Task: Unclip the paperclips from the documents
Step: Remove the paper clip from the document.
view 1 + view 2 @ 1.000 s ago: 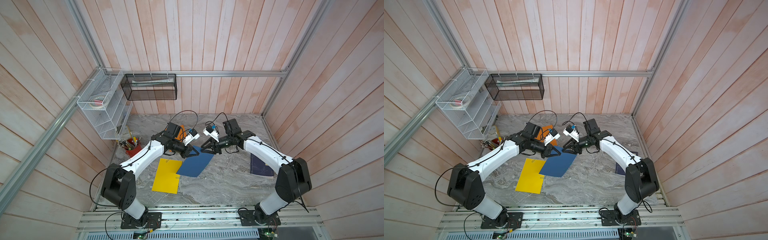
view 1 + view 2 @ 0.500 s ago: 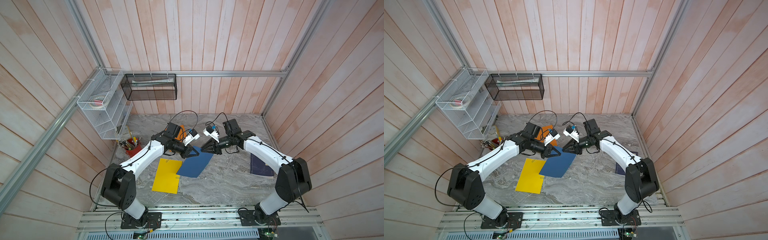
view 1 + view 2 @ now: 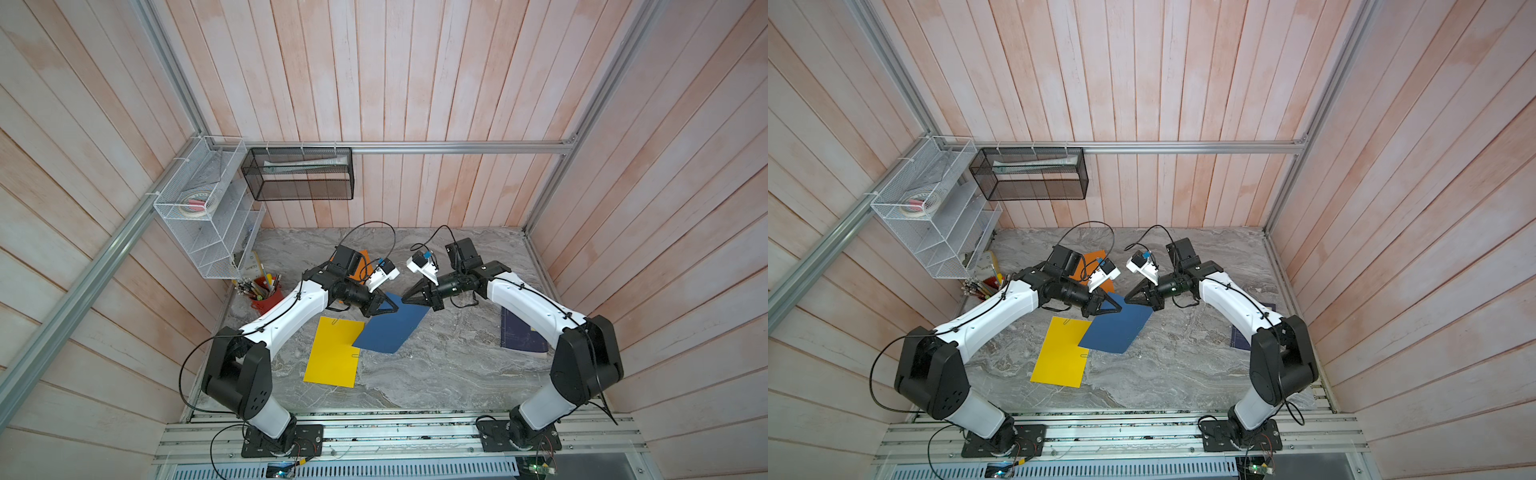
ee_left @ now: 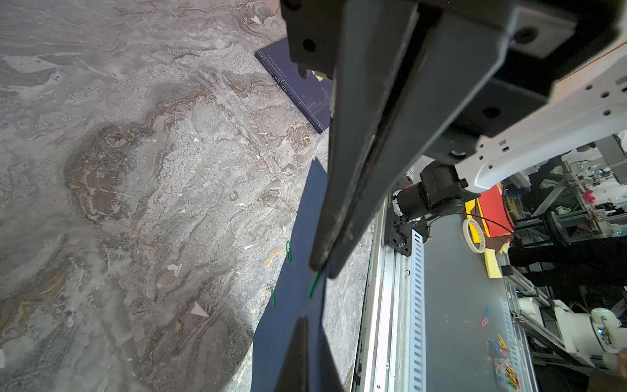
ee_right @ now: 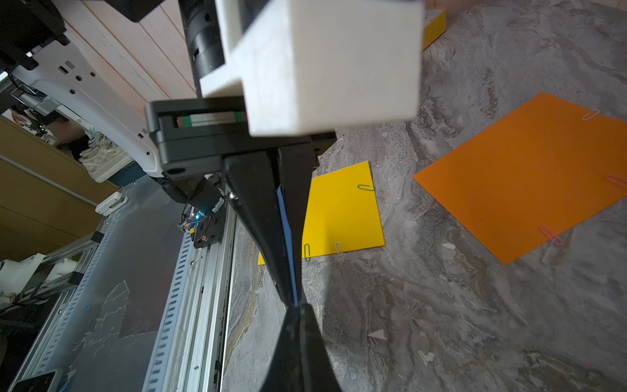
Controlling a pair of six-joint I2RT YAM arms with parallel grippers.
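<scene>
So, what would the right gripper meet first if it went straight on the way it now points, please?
Probably the left gripper: the right gripper, shut on a green paperclip on the blue sheet, points at its tips.

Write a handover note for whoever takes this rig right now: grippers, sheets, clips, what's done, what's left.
Left gripper: shut on the blue sheet's far corner, holding it raised.
Right gripper: shut, apparently on a green clip at that corner.
Blue sheet: two more green clips.
Yellow sheet: flat, three clips.
Orange sheet: flat, three clips.
Done: no sheet cleared.
Left: pull this clip, then the rest.
</scene>
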